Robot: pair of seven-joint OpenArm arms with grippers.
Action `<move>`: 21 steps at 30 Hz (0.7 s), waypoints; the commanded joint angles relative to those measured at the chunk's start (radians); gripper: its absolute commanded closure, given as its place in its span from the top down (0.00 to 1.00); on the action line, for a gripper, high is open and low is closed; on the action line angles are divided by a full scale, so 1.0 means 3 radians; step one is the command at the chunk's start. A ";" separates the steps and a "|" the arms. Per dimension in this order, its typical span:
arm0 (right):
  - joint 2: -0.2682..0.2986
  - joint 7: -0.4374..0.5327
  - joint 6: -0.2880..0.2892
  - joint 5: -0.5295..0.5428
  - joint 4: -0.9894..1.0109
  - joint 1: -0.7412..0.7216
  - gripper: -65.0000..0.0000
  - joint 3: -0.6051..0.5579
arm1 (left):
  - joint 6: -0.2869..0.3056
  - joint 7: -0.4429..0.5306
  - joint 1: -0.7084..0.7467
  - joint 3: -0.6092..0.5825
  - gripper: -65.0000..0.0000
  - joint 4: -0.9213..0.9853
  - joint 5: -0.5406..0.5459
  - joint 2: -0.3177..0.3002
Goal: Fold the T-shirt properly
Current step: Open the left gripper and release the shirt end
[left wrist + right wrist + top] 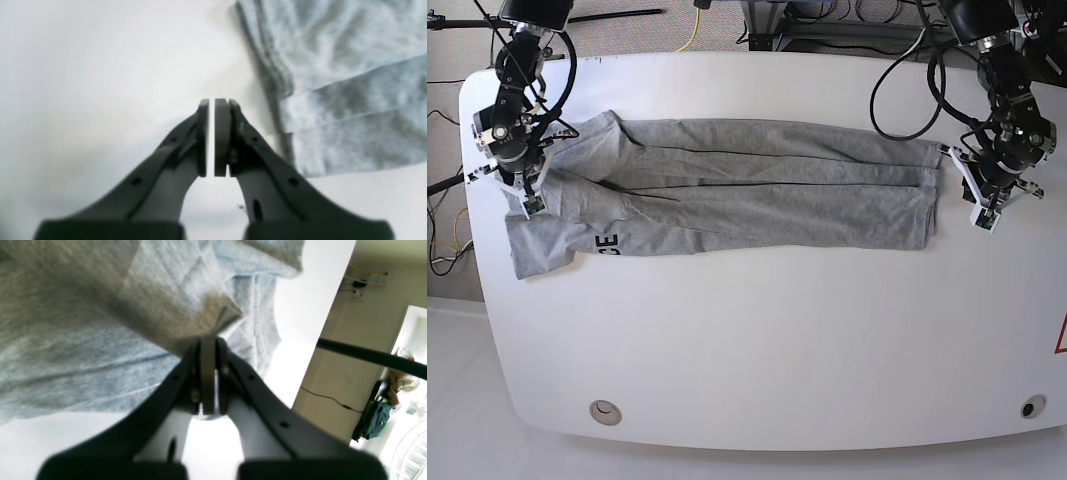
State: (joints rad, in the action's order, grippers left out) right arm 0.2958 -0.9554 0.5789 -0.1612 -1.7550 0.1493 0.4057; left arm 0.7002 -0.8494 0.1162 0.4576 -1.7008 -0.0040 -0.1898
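Right gripper (209, 350) clamped on T-shirt (757, 195) lying lengthwise across table (777, 340), left gripper (213, 106) closed, empty

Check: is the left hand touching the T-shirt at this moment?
Apart. The left wrist view shows the left hand shut over bare table, with a white strip between it and the T-shirt edge.

The light heather-grey cotton T-shirt (727, 185) lies stretched crosswise over the far half of the white rounded table (777, 340), folded lengthwise into a long band. One short sleeve (542, 243) sticks out toward the near side at the base view's left end. The right gripper (527, 193) sits on that end; the left gripper (980, 208) stands just beside the opposite end.
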 commanded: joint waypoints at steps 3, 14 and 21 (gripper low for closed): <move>0.0060 0.0032 -0.0024 -0.0023 -0.0055 -0.0112 0.09 0.0021 | -0.0007 0.0031 -0.0042 0.0012 0.03 -0.0051 0.0021 -0.0045; 0.0044 0.0016 -0.0024 -0.0028 -0.0075 -0.0383 0.82 0.0220 | -0.0007 0.0031 -0.0042 0.0017 0.03 -0.0056 0.0021 -0.0045; 0.0019 0.0016 0.0006 0.0018 -0.0218 -0.0434 1.00 0.0200 | -0.0007 0.0031 -0.0042 0.0032 0.03 -0.0061 0.0021 -0.0060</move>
State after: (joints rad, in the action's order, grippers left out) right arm 0.2932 -0.9653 0.5800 -0.1566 -1.7813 0.0341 0.4648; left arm 0.7006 -0.8494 0.1162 0.4603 -1.7008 -0.0032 -0.1921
